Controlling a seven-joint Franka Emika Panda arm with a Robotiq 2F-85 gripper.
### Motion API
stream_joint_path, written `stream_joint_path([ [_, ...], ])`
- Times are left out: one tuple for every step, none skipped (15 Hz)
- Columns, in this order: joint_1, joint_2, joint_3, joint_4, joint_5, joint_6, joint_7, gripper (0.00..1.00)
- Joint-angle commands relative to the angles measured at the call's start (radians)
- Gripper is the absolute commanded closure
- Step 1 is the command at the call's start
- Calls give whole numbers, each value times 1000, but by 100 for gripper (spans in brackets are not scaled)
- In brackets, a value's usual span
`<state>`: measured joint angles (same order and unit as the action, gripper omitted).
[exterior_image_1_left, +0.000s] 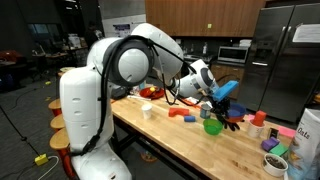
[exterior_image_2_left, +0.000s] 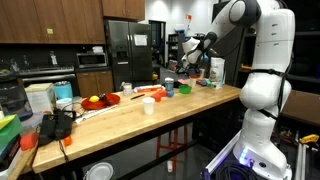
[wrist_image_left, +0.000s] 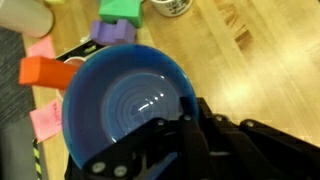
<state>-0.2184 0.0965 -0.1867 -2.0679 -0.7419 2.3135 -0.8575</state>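
My gripper (wrist_image_left: 187, 138) is shut on the rim of a blue bowl (wrist_image_left: 125, 95) and holds it in the air above the wooden table (wrist_image_left: 260, 70). In an exterior view the gripper (exterior_image_1_left: 222, 102) carries the blue bowl (exterior_image_1_left: 227, 89) tilted, over the table. In an exterior view the gripper (exterior_image_2_left: 189, 47) hangs high over the far end of the table. Under the bowl in the wrist view lie an orange block (wrist_image_left: 40, 72), a purple block (wrist_image_left: 112, 32), a green block (wrist_image_left: 120, 8) and pink notes (wrist_image_left: 42, 118).
On the table stand a white cup (exterior_image_1_left: 148, 110), a red bowl (exterior_image_1_left: 150, 92), a red block in a white cup (exterior_image_1_left: 260, 118), a small filled bowl (exterior_image_1_left: 275, 162) and a white bag (exterior_image_1_left: 310, 135). A refrigerator (exterior_image_1_left: 285, 60) stands behind. The table's edge (exterior_image_2_left: 150, 122) runs along the open floor.
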Motion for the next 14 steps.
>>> stream_joint_path([
  [25,9,16,32,-97,104,-27,98],
  [28,14,20,33,-116,149,-37,98],
  [28,13,22,26,-128,202,-51,98],
  [28,7,25,13,-132,242,-65,98],
  [29,3,28,4,-127,268,-76,98],
  [29,-8,29,-12,-125,292,-82,98],
  [29,-20,29,-28,-118,301,-90,98],
  [31,-34,30,-45,-111,308,-92,98],
  [33,-45,32,-57,-103,308,-97,98],
  [35,-56,33,-68,-103,306,-99,98],
  [37,-70,34,-78,-105,303,-97,98],
  [40,-88,36,-89,-112,296,-94,98],
  [44,-104,38,-96,-117,287,-91,98],
  [49,-123,41,-106,-115,271,-90,98],
])
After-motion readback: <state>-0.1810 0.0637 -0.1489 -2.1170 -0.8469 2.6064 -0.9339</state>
